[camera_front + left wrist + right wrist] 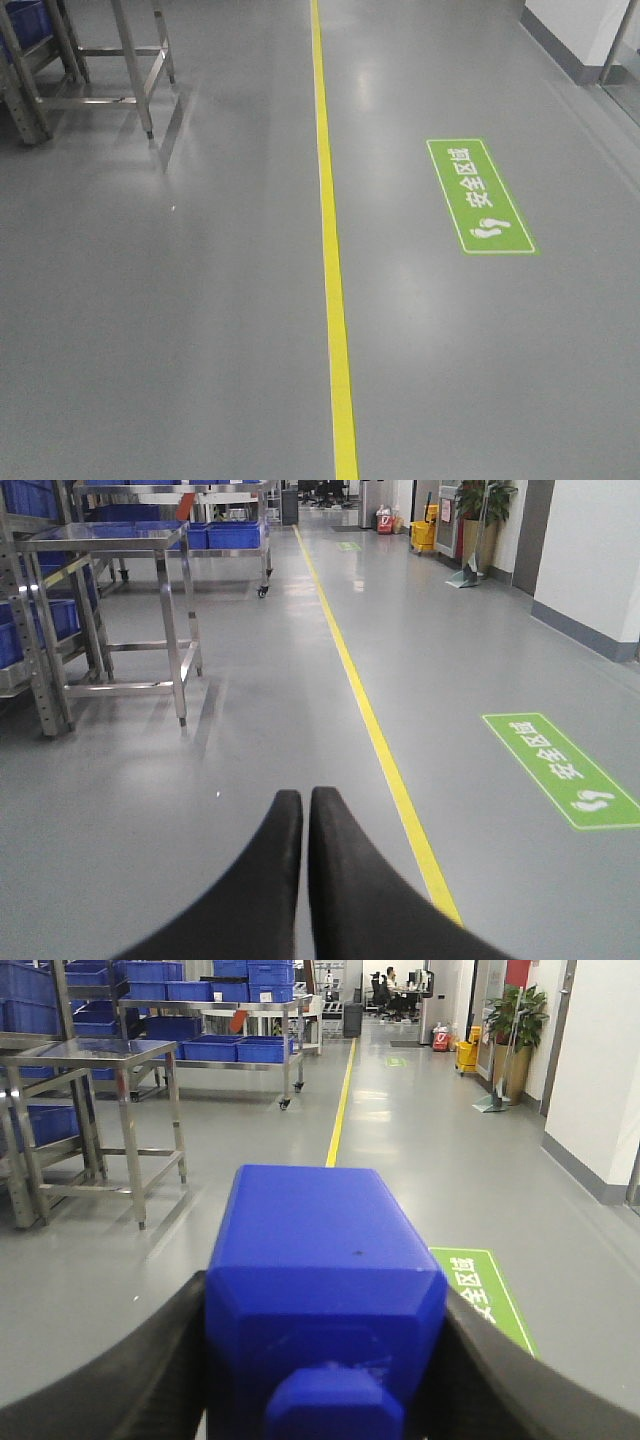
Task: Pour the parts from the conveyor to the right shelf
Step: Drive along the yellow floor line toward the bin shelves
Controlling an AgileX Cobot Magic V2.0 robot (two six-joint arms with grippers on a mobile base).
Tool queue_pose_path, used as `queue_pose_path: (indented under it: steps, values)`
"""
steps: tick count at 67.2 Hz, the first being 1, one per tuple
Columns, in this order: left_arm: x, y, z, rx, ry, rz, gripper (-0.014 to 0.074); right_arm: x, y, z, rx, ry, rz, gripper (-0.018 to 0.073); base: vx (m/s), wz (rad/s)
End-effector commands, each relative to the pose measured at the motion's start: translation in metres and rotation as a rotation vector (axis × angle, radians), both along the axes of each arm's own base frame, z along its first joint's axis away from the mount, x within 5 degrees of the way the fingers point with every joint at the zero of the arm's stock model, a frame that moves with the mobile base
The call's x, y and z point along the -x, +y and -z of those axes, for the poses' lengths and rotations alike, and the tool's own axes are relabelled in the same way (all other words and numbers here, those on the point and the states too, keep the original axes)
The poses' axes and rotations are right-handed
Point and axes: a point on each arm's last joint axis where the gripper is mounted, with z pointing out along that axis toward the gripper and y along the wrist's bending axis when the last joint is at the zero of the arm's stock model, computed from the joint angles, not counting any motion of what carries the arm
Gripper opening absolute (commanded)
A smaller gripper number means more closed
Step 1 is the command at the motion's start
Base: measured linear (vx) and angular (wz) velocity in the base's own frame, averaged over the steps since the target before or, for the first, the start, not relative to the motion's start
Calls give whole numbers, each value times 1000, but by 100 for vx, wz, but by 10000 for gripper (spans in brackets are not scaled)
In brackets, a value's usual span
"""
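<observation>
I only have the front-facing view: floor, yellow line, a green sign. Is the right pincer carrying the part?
Observer: Yes. The right pincer is shut on the blue block, with the block's stud toward the wrist camera.
Operator: And the left one?
Observer: The left pincer is shut, fingers together with nothing between them.
Operator: Any shelf ahead?
Observer: Ahead on the left, past the steel table, a wheeled steel rack holds blue crates. I cannot tell whether it has rollers.
</observation>
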Motion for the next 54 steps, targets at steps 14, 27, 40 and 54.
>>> queue_pose_path:
  steps: [14, 27, 40, 54]
  values:
    - [1, 0, -13, 11, -94, 7, -6, 1, -1, -15, -3, -90, 8, -5, 67, -2]
    - [1, 0, -13, 11, -94, 7, -6, 1, -1, -15, -3, -90, 8, -5, 72, 5]
    - [1, 0, -13, 11, -94, 7, -6, 1, -1, -15, -3, -90, 8, -5, 75, 10]
    - [1, 0, -13, 11, -94, 7, -6, 1, -1, -15, -3, -90, 8, -5, 74, 7]
